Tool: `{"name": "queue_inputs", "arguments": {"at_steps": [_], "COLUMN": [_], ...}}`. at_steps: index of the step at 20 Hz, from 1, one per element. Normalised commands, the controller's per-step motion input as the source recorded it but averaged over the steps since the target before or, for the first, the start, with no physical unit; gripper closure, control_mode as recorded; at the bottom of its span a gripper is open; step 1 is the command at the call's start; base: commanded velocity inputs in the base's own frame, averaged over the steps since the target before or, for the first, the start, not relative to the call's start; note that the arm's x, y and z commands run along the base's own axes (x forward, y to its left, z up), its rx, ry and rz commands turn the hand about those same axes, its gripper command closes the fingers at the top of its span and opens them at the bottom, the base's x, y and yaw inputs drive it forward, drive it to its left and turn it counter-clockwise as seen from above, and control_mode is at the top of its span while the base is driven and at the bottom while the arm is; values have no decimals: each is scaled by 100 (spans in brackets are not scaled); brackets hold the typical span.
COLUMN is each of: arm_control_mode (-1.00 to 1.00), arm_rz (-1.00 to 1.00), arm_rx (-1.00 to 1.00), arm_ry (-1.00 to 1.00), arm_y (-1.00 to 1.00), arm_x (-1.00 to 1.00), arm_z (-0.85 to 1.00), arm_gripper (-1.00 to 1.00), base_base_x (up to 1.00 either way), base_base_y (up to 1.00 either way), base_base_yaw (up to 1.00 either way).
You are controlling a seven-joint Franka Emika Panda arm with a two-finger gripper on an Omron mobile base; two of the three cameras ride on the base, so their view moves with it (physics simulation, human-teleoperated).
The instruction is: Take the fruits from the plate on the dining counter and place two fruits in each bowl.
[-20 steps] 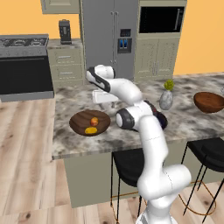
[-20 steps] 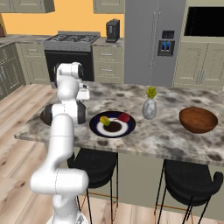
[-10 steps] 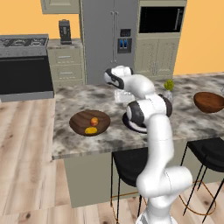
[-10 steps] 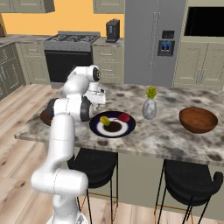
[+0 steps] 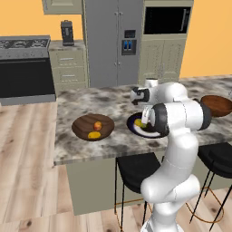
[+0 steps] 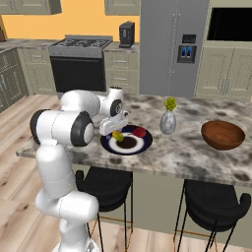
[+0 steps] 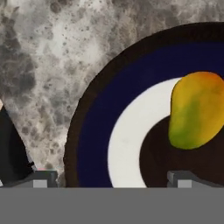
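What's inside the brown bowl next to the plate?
The near brown bowl holds two fruits: an orange one and a yellow one. What the fruits cover on the bowl's bottom can't be seen.

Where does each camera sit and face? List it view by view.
Left base view: behind the arm, left side, facing forward and down over the dining counter; arm rises lower right.
Right base view: behind, right side, same counter; arm lower left.
Hand view: on the hand, facing down at the plate and yellow-green fruit; end effector fingertips at bottom.
Shared: the plate.
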Motion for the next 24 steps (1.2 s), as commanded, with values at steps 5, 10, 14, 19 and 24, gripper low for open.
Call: {"name": "queue_inputs", "arguments": {"at_steps": [5,10,14,19,24], "arm_control_mode": [-100,-100,-100,-100,-100], "arm_rz": [-6,-5,0,0,-1], "arm_rx": [13,3,6,5,0], "arm_ry": [-19,4,12,2,0], "arm_y": [0,-4,-18,-14,1], "arm_x": [31,52,49,34,16], "arm_z": [-2,42,23,-36,-47], "arm_gripper": [-100,-100,-100,-100,-100], "base_base_x": [0,0,0,0,0], "base_base_y": [0,0,0,0,0], "base_base_yaw": [0,0,0,0,0]}}
